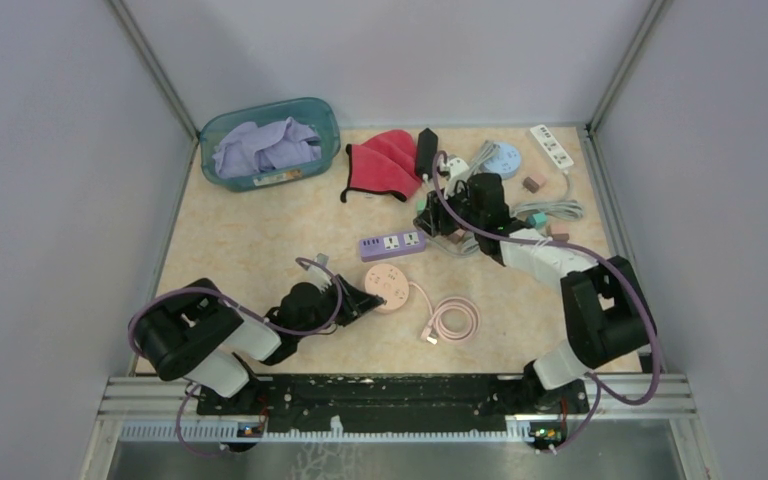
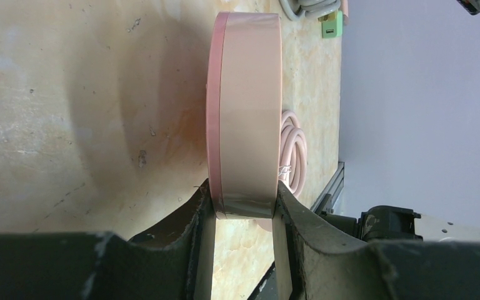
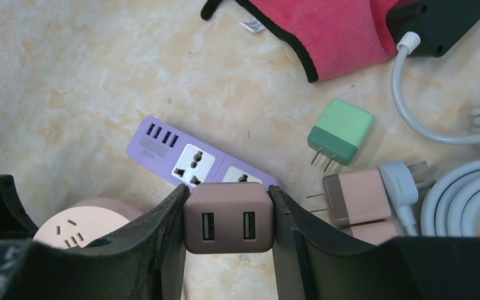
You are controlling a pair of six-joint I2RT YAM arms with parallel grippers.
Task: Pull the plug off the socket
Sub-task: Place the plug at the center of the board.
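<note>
— How does the right arm stand?

— It reaches far over the table point(image 1: 250, 240). The elbow is raised, the forearm goes toward the back, and the wrist bends down near the middle. The right gripper point(image 3: 227, 217) is closed to the width of a brown plug point(image 3: 227, 203), a small block with two USB openings. One finger presses on each side of it.

— Where is this plug?

— It is directly over one end of the purple power strip point(image 3: 172, 150), which lies flat near the centre of the table. The plug covers that end, but it is held above the strip and its pins are free.

— And the left arm?

— It is low and folded, stretched forward over the near part of the table, with the wrist rolled on its side. The left gripper point(image 2: 244, 209) pinches the round pink socket point(image 2: 250, 106) through its thickness, one finger at the base and one at the upper face.

— What is hard to make out?

— In the top view the right fingers show only small, to the left of the wrist. I cannot tell whether the pink socket rests fully on the table. In the right wrist view a finger cuts this socket off, and a pinkish adapter point(image 3: 357, 197) is half hidden at the bottom edge. The green charger point(image 3: 340, 132) near it lies free.
</note>
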